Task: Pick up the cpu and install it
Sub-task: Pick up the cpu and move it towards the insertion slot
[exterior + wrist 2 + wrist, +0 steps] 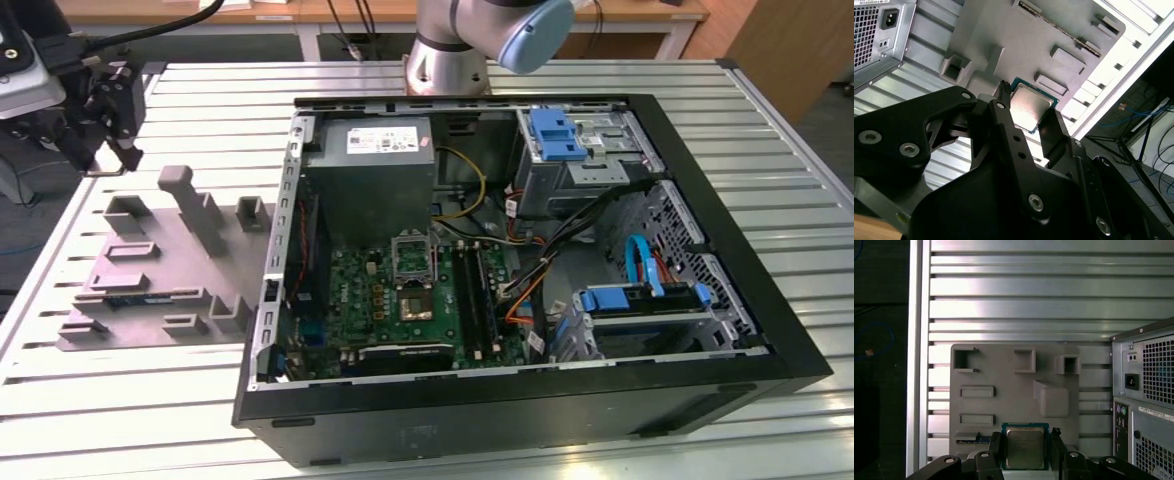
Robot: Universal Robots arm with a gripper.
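Claw point(1025, 439) fingers press on two opposite sides of the cpu point(1025, 452), pinching it above the grey tray point(1004, 372). That tray lies on the slatted table point(1019, 305) near one edge, beside the open computer case point(534, 250).

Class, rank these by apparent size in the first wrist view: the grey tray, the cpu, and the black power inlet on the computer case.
1. grey tray
2. cpu, in the gripper near the camera, so it looks enlarged
3. black power inlet
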